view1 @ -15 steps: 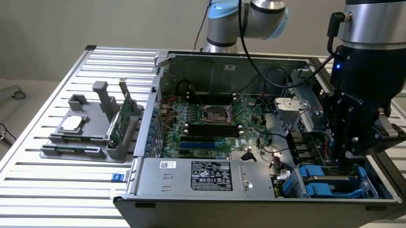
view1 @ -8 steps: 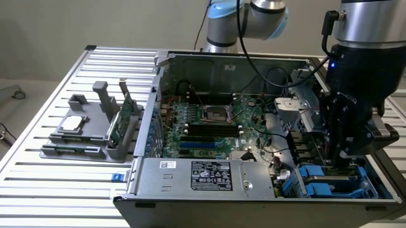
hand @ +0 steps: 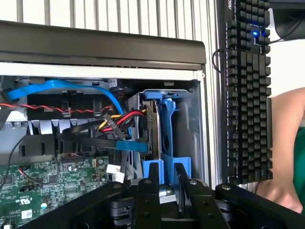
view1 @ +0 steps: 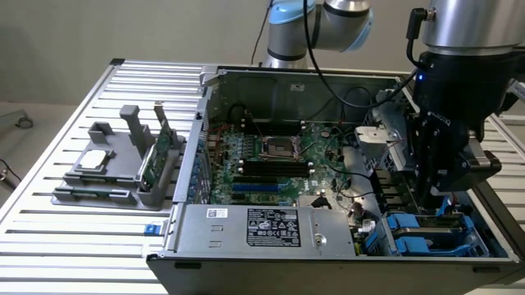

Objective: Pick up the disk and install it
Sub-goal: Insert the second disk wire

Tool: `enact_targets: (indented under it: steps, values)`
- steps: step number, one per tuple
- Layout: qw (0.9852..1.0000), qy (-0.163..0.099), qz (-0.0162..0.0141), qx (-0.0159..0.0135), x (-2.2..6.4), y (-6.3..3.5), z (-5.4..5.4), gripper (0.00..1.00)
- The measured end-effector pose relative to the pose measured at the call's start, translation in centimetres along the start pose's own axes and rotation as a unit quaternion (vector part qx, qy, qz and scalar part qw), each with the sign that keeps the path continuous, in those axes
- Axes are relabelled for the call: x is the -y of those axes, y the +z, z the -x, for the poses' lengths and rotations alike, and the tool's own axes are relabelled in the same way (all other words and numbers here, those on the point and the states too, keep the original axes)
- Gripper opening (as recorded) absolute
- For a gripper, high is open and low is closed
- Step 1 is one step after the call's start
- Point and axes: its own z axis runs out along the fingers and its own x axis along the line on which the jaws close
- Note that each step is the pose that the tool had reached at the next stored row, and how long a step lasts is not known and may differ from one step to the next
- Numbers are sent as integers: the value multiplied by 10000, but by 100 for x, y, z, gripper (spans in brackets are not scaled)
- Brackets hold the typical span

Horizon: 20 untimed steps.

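One gripper low over drive bay at case corner, jaws part open just above blue bracket of disk, standing edge-up in bay. Judgement: stay square, press straight, clear cables.

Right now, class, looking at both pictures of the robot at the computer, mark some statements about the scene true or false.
1. The computer case lies open, with its circuit board showing. True.
2. A green card stands in the grey holder beside the case. True.
3. The gripper hangs over the grey holder. False: it is down at the corner of the case on the exterior view's right, at the blue bracket.
4. The blue bracket lies out on the table. False: it sits inside the case.
5. A keyboard lies beside the case. True.
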Motion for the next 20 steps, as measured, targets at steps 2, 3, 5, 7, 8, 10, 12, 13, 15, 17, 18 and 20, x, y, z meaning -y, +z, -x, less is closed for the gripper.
enact_targets:
  steps: [2,3,5,7,8,10,12,13,15,17,18,20]
  values:
    - [10000,-1,0,3,-2,-11,-32,27]
    - [10000,-1,1,5,-5,-13,-42,27]
    - [10000,0,0,5,-19,-10,-55,27]
    - [10000,-1,0,5,-39,-4,-62,27]
    - [10000,-1,0,5,-47,0,-65,27]
    - [10000,-1,0,6,-50,7,-73,27]
    - [10000,0,-1,5,-49,15,-82,27]
    - [10000,0,0,5,-50,17,-86,27]
    - [10000,-1,0,6,-56,18,-97,27]
    - [10000,-1,0,5,-63,19,-108,27]
    - [10000,-1,0,4,-67,22,-112,27]
    - [10000,-1,0,5,-76,23,-118,27]
